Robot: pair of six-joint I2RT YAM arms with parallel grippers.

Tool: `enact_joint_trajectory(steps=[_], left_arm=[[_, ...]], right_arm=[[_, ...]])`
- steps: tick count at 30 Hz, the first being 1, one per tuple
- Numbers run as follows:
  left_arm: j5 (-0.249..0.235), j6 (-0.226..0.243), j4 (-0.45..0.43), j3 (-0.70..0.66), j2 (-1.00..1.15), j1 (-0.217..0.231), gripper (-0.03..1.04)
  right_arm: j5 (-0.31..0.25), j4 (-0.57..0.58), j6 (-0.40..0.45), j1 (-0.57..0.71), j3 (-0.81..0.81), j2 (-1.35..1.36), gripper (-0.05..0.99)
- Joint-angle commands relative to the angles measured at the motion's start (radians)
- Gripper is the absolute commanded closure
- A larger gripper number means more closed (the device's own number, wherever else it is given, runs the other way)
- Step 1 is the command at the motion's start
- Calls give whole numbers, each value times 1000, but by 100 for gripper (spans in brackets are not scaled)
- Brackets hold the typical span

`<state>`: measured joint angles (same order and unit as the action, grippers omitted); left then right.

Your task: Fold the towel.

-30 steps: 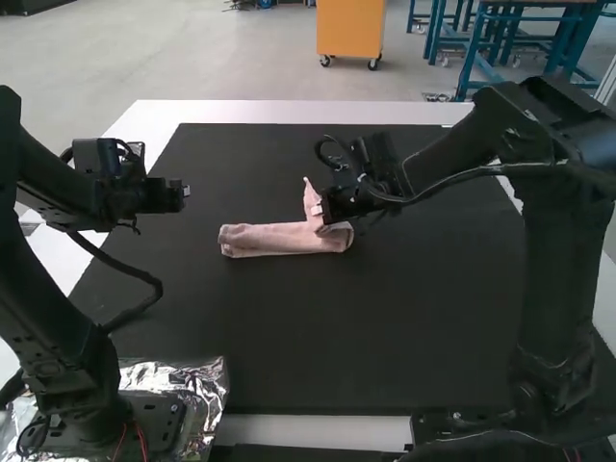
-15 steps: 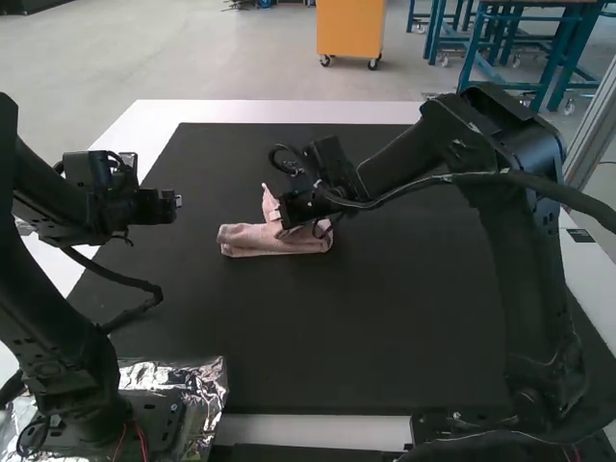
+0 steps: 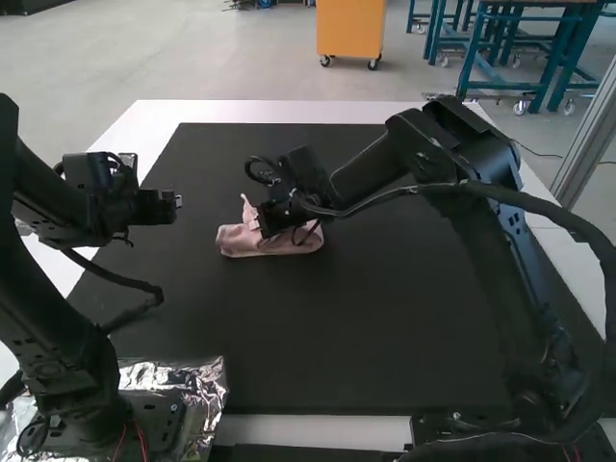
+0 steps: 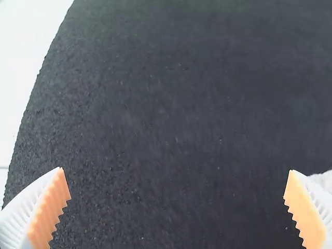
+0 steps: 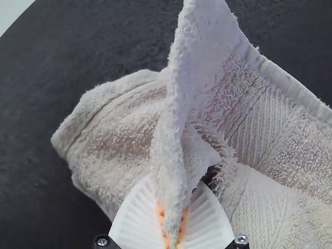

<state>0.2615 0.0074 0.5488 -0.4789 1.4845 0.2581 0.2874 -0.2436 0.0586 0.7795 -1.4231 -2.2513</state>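
Observation:
The pink towel [image 3: 275,243] lies as a narrow folded bundle near the mat's middle, with one part standing up in a peak. At its upper side is my right gripper [image 3: 258,223]. In the right wrist view, my right gripper [image 5: 173,223] is shut on a raised ridge of the towel [image 5: 124,129], with the cloth pinched between the orange pads. My left gripper [image 3: 179,201] is above the mat's left side, apart from the towel. In the left wrist view, my left gripper [image 4: 177,207] stands wide open over bare mat, a bit of towel [image 4: 324,180] beside one finger.
A black mat [image 3: 337,337] covers most of the white table [image 3: 289,112]. Crinkled foil [image 3: 207,385] lies by the left arm's base. The right arm reaches over the mat's right half, its cable looping outward.
My right gripper has moved left along the towel, carrying the raised part of the cloth with it, and the bundle looks shorter. My left arm drew back slightly, then held still.

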Motion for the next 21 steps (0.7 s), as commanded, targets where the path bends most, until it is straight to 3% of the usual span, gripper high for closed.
enact_joint_trajectory(steps=[1,4,9,12,21], left_arm=[[5,13,11,13,-24,10,4],[5,13,13,20,-24,7,4],[5,11,31,31,-24,6,4],[7,11,31,33,-23,4,4],[-2,3,37,34,-24,3,4]], right_arm=[[-2,-3,12,30,-50,-11,96],[-2,-2,18,38,-74,-28,92],[-1,33,41,46,-120,-25,34],[2,92,33,60,-146,2,14],[45,104,55,60,-135,167,11]])
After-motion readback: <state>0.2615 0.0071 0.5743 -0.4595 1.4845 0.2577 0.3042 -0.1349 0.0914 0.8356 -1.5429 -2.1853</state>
